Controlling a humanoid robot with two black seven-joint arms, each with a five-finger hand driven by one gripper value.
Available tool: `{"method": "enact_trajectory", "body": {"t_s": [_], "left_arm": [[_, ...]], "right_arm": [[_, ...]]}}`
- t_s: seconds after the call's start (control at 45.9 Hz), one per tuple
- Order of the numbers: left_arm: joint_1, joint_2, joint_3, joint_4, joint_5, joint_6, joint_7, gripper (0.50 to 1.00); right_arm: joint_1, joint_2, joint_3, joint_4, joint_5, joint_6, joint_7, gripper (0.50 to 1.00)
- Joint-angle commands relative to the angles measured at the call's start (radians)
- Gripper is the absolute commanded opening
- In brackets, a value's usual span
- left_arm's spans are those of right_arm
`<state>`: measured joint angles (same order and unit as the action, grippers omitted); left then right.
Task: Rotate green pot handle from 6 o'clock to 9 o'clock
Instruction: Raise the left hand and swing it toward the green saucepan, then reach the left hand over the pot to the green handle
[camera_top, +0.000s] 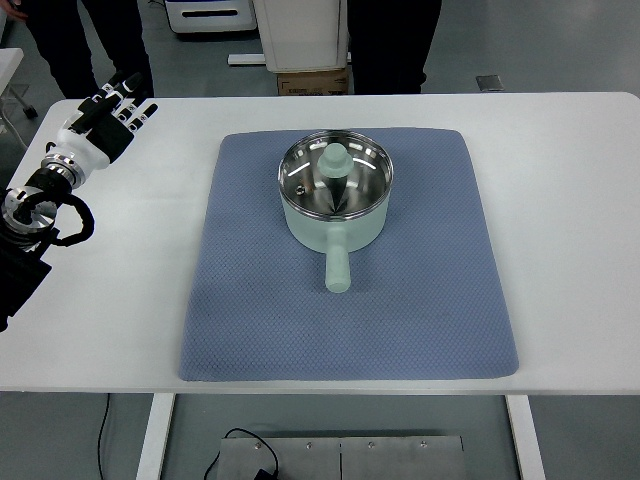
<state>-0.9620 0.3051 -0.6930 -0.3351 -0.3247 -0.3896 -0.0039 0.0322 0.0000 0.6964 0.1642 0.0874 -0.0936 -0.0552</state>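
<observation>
A pale green pot (336, 225) with a glass lid and green knob (335, 160) stands on a blue mat (250, 300) in the middle of the white table. Its handle (338, 268) points toward the near edge, at 6 o'clock. My left hand (113, 112) is over the table's far left corner, well left of the pot, with fingers stretched out and holding nothing. The right arm does not show.
The white table (580, 200) reaches to both sides of the mat. Two people in dark clothes stand beyond the far edge (90, 40) (392, 45). A white stand and a cardboard box (312, 82) are behind the table.
</observation>
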Motion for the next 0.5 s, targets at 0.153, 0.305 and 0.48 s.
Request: {"method": "enact_trajectory", "body": {"t_s": [0.153,0.305,0.48], "left_arm": [[-0.129,0.014,0.017,-0.042,0.059,-0.005,0.007,1.0],[-0.19,-0.004,0.018,-0.125,0.191,-0.003,0.012,1.0],[-0.242,-0.024,0.111,-0.318,0.274,-0.003,0.013,1.0]], "right_arm": [[0.0,0.0,0.0,0.001,0.0,0.0,0.0,1.0],[0.0,0.0,0.0,0.0,0.0,0.0,0.0,1.0],[0.0,0.0,0.0,0.0,0.0,0.0,0.0,1.0]]}}
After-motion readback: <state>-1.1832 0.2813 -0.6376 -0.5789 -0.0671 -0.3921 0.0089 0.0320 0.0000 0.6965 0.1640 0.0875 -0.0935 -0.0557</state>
